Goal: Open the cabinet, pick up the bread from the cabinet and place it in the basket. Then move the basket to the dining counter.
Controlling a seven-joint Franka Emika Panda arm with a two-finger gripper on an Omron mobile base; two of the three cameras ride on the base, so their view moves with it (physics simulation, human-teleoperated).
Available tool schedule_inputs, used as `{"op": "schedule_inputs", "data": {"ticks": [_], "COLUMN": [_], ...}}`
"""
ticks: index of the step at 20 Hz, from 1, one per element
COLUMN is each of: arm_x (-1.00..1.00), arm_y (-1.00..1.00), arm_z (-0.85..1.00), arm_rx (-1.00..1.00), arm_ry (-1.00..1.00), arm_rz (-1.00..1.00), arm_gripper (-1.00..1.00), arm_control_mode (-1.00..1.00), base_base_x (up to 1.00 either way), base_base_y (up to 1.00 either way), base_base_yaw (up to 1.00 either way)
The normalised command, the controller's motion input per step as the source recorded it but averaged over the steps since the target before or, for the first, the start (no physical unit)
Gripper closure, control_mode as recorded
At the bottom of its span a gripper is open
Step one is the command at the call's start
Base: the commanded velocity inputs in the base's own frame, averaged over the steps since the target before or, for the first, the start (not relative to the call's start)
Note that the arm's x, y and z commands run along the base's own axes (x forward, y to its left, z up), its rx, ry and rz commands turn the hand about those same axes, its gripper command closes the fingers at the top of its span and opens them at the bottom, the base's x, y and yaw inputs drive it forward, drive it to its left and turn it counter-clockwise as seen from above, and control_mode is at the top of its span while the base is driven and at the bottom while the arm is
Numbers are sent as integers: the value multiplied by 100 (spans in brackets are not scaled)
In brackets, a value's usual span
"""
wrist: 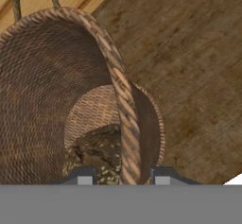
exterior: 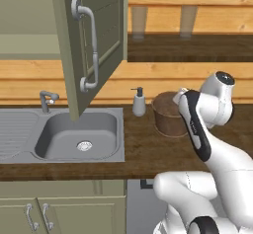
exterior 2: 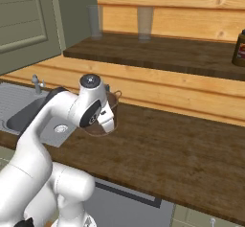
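Fingers (wrist: 123, 179) pinch basket (wrist: 56, 76) rim, one inside, one outside; bread (wrist: 97, 150) at bottom.

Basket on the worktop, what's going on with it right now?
The gripper is down at the basket, which stands on the dark wood worktop right of the sink. In the hand view its two fingertips straddle the basket's woven rim, one inside and one outside. A dark, seeded lump, probably the bread, lies on the basket's bottom. The cabinet door hangs open above the sink. The basket has not yet gone to the dining counter.
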Motion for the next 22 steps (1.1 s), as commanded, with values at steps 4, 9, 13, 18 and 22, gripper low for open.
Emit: {"op": "schedule_inputs", "data": {"ticks": [4,9,13,18,22], "arm_x": [-23,-18,0,-30,0], "arm_y": [3,4,0,-2,0], "arm_z": [52,7,0,-1,0], "arm_rx": [8,4,0,0,0], "arm_ry": [3,-9,0,-1,0], "arm_rz": [0,-1,0,0,0], "arm_gripper": [100,100,100,100,100], "arm_control_mode": [-100,-100,-100,100,100], "base_base_x": [0,0,0,-20,-100], "base_base_y": [0,0,0,-3,-22], "base_base_yaw": [0,0,0,0,-5]}}
